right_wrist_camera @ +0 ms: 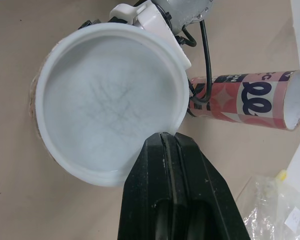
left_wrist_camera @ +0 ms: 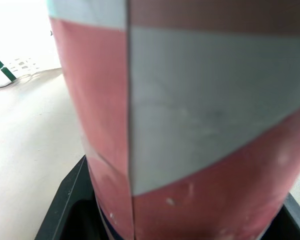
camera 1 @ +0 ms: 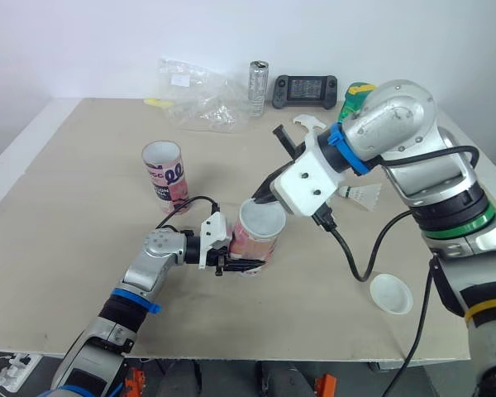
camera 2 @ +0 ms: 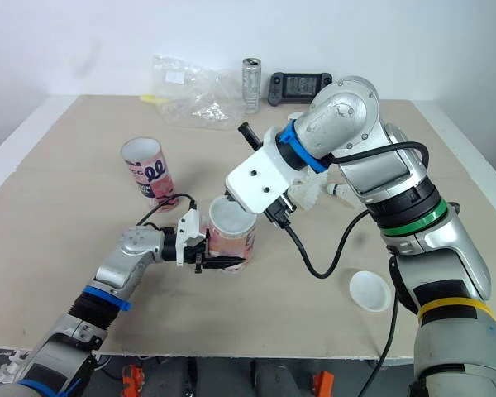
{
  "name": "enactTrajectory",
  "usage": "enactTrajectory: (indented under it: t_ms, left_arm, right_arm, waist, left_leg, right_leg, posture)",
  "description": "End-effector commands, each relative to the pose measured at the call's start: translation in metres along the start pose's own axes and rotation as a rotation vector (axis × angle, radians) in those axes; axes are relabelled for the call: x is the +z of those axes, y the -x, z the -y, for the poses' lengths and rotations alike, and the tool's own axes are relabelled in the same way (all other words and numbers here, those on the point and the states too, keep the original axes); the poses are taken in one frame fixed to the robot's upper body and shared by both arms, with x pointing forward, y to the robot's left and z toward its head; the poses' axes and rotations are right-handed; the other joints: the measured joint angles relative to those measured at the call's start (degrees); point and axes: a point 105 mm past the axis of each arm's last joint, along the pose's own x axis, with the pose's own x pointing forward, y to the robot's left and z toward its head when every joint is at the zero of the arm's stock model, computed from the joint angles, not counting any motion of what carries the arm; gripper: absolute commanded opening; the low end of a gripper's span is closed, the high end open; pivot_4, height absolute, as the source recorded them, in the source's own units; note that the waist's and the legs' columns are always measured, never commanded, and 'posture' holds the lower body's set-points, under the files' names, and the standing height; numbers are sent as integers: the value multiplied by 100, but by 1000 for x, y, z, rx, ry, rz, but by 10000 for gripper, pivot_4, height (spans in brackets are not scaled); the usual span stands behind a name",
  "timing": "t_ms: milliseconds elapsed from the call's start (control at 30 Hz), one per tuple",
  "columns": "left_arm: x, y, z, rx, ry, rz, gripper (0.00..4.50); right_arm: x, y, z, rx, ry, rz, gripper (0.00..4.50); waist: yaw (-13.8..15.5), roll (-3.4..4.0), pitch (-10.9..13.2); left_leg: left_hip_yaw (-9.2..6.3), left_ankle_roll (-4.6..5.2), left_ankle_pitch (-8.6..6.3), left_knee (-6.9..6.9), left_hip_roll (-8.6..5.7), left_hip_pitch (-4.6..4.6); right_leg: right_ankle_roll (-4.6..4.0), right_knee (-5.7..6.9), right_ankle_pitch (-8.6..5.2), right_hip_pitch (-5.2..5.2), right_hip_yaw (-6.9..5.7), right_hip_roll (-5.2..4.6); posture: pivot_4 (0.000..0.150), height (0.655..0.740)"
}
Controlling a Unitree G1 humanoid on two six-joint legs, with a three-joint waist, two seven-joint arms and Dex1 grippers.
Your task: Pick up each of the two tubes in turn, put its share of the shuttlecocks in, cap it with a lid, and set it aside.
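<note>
Two tubes stood on the worktop [camera 1: 83,248]. The left end effector [camera 1: 231,263] was clamped on the lower wall of the near tube [camera 1: 256,236], at mid-worktop. A white lid [right_wrist_camera: 110,100] sat on its mouth, and the right end effector [right_wrist_camera: 169,145], fingers together and empty, was at the lid's rim. Judged step: capping. Next, seat the lid squarely and set this tube aside. Contents were hidden. The far tube [camera 1: 165,172] was uncapped, with a spare lid [camera 1: 392,294] and a loose shuttlecock [camera 1: 362,195] apart from it.

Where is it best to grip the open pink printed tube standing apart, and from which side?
Probably the middle of its wall, coming in level from the near side: the open pink printed tube stands upright with its mouth up, so a side grasp can span its round body.
</note>
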Motion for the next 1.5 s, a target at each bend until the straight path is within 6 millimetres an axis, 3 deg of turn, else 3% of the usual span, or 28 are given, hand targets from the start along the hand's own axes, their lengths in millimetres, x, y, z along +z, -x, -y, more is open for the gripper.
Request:
enactTrajectory:
  t_ms: [33,233,467,600,633,700,867,933,1233,1500]
  left_arm:
    - [-32,14,1,36,93,-109,24564]
    - [-31,14,1,36,94,-108,24564]
    - [-33,13,3,30,97,-111,24564]
    - [-32,12,2,30,96,-108,24564]
    - [-32,12,2,31,96,-108,24564]
    - [-32,13,2,31,95,-109,24564]
    - [-33,13,3,28,96,-112,24564]
    - [-33,13,4,28,97,-112,24564]
    - [-34,15,4,33,97,-117,24564]
    - [-33,15,4,35,100,-115,24564]
  right_arm:
    - [2,3,-4,8,-25,10,18709]
    - [4,-1,3,-45,-55,29,43973]
    - [7,33,43,-181,-206,137,44603]
    - [6,42,31,-117,-266,184,44603]
    - [6,41,29,-111,-278,195,39621]
    - [8,40,26,-100,-298,221,33841]
    - [14,32,21,-68,-312,273,7562]
    - [17,27,17,-46,-316,294,224]
    - [21,-2,-1,75,-325,275,224]
    - [17,-22,-4,123,-296,231,224]
  waist:
    - [-1,1,-1]
    - [-5,-1,-4]
    - [-15,1,-1]
    - [-6,-6,-5]
    - [-8,-6,-4]
    - [-15,-5,-4]
    - [-15,-4,-3]
    - [-15,-4,-3]
    - [-15,-4,-3]
    - [-20,-4,-4]
  left_leg:
    - [0,0,0,0,0,1]
    - [1,0,0,1,2,15]
    - [3,1,1,1,4,12]
    - [2,0,0,-1,5,11]
    - [2,0,-2,-1,4,11]
    - [5,-1,-3,-1,3,11]
    - [2,0,-2,0,4,11]
    - [3,0,-3,0,4,10]
    - [2,0,-2,-1,4,9]
    - [1,0,-3,-2,7,9]
  right_leg:
    - [-1,0,0,0,0,0]
    - [-18,1,0,7,0,1]
    - [-24,3,6,1,2,2]
    - [-17,1,0,4,0,3]
    - [-20,0,-6,6,0,2]
    - [-20,0,-5,4,4,0]
    - [-22,1,-1,3,2,3]
    - [-20,1,-2,3,2,2]
    - [-18,1,-2,1,1,3]
    - [-11,2,2,-1,1,7]
  posture:
    - [1500,7236]
    - [1500,7236]
    - [1500,7236]
    - [1500,7236]
    - [1500,7236]
    - [1500,7236]
    - [1500,7236]
    - [1500,7236]
    - [1500,7236]
    - [1500,7236]
